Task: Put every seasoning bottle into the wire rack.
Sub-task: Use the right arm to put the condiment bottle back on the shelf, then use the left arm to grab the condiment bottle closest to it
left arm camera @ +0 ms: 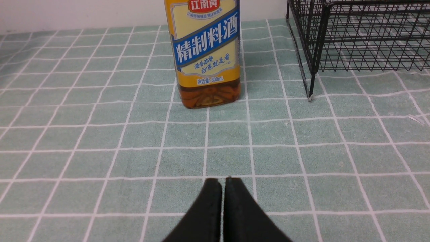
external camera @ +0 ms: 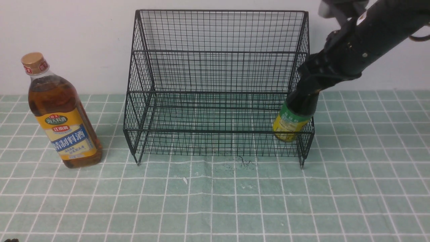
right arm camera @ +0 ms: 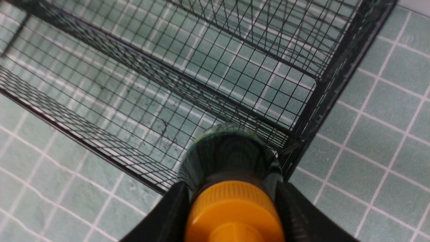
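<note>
The small dark bottle, with a green-yellow label, is tilted inside the right end of the lower tier of the black wire rack. My right gripper is shut on its neck. In the right wrist view, black fingers flank the bottle's orange cap above the rack mesh. The tall amber bottle, with a gold cap, stands upright on the cloth left of the rack. My left gripper is shut and empty, low over the cloth, in front of that bottle.
A green checked cloth covers the table, with a white wall behind. A small white scrap and dark specks lie in front of the rack. The rack's left front leg stands near the tall bottle.
</note>
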Motion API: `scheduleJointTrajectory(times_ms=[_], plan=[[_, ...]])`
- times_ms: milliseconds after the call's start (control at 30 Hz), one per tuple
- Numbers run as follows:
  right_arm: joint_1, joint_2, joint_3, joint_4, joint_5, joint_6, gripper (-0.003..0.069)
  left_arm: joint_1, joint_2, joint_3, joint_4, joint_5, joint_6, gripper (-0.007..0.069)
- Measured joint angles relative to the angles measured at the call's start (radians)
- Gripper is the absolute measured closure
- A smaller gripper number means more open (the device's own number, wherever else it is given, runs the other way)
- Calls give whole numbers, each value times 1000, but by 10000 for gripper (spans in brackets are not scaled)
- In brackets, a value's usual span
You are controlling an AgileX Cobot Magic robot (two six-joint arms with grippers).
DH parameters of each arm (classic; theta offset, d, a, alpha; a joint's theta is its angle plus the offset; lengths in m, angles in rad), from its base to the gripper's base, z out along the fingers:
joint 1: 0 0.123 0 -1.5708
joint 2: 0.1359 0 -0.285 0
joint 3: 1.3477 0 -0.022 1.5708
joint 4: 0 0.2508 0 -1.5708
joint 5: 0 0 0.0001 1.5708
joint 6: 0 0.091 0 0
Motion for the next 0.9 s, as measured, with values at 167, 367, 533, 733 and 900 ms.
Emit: scheduleJointTrajectory(times_ms=[167, 367, 533, 733, 900], plan=[[61, 44, 0, -90, -13, 14, 344, 0, 0, 0, 0, 0, 0, 631], [111, 51, -4, -135, -34, 43, 225, 0, 0, 0, 0, 0, 0, 631], [117, 14, -74, -141, 56, 77, 181, 0, 0, 0, 0, 0, 0, 631], [117, -150, -182, -181, 115, 165, 358, 0, 0, 0, 0, 0, 0, 631], [117, -407, -184, -219, 129, 267, 610, 0, 0, 0, 0, 0, 0, 631]])
